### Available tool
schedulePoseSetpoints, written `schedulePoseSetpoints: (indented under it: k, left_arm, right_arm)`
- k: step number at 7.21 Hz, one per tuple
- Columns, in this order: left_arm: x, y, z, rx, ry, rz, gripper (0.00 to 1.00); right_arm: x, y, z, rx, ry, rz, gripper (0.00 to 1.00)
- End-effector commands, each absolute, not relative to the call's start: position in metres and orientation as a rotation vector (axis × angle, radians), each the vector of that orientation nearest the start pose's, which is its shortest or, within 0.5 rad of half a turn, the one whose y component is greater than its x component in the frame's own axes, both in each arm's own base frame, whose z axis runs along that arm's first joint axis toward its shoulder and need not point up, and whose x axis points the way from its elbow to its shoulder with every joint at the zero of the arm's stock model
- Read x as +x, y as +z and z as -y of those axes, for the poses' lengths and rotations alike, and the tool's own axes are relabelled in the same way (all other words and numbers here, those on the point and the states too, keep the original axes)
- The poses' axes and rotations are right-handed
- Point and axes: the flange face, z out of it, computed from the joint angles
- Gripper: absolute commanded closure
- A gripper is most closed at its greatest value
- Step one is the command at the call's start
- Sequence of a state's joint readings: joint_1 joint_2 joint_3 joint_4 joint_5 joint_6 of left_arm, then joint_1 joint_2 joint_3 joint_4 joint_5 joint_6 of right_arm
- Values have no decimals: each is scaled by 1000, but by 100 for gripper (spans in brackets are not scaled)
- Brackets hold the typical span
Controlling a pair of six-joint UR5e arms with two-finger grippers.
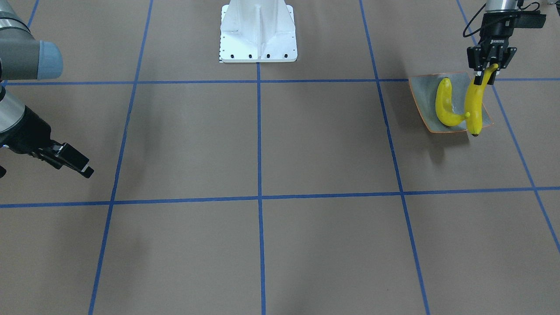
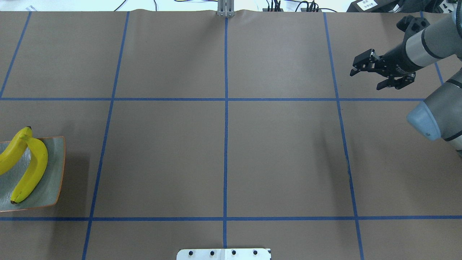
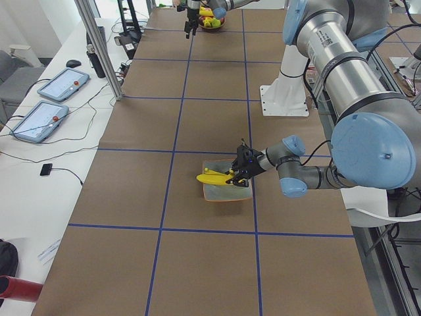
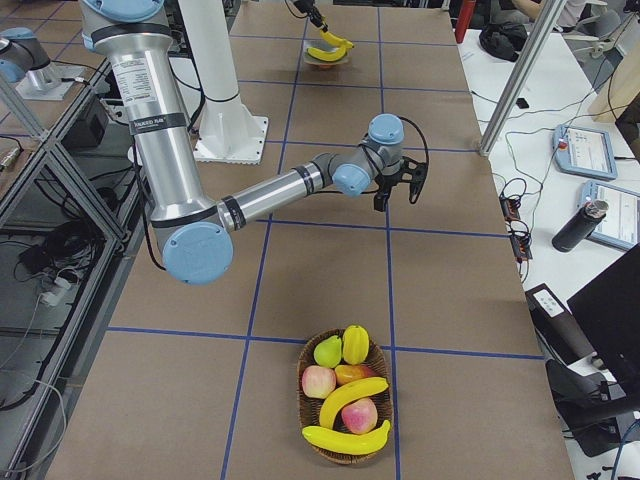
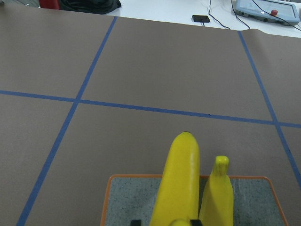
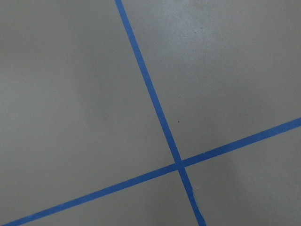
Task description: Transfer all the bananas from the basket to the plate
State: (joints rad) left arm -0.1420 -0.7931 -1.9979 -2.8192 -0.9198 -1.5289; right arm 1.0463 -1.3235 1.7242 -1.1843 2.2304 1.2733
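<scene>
At the 2 o'clock corner of the tabletop (image 1: 306, 144) in the front-facing view, the left gripper (image 1: 485, 74) is clamped on the stem end of the held banana (image 1: 474, 105). Its body slants down along the 3 o'clock side of the plate (image 1: 421, 89), tip poking past the rim, probably so it settles beside the resting banana (image 1: 445, 107). The right gripper (image 2: 365, 80) hangs spread and empty, well apart. Two remaining bananas (image 4: 350, 395) wait in the basket (image 4: 302, 403) among other fruit (image 4: 318, 380).
</scene>
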Motion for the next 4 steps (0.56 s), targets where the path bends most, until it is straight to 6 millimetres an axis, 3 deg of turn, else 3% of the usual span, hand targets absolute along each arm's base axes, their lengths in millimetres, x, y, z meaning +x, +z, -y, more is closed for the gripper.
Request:
schedulePoseSetpoints:
  k: [1,3,4]
  left_arm:
    - [167,572,217,677,-385,-815,100]
    - [168,572,218,692,-384,-803,15]
    - [168,572,218,698,-384,-803,1]
  right_arm:
    - [-234,407,548,-17,428,987,0]
    - [-234,407,548,-17,428,987,0]
    - [-234,407,548,-17,428,987,0]
